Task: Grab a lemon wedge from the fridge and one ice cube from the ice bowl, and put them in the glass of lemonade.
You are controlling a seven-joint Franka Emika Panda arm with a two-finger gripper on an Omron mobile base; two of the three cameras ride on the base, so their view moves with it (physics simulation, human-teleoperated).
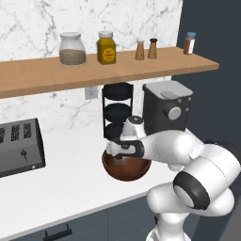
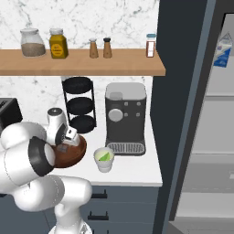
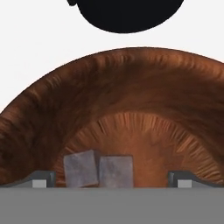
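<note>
The gripper (image 3: 112,183) is hanging low inside the ice bowl (image 3: 131,87), jaws spread wide and holding nothing. In the hand view two ice cubes (image 3: 98,170) are lying side by side, touching, on the bowl's floor, sitting between the fingertips (image 3: 41,181) but nearer the left one. From the base views the hand is dipping into the bowl (image 1: 126,169), which is standing on the white surface (image 1: 66,188) in front of the black rack (image 1: 117,110).

The lemon wedge (image 2: 105,156) is already sitting in the glass (image 2: 104,160), just right of the bowl and in front of the coffee machine (image 2: 125,116), so the ice step appears to be the one in hand. The fridge (image 2: 201,114) is standing open at the far right.

Next, the hand probably needs shifting so that only one cube is lying between the jaws before closing; otherwise it risks pinching both or nudging them apart.
</note>
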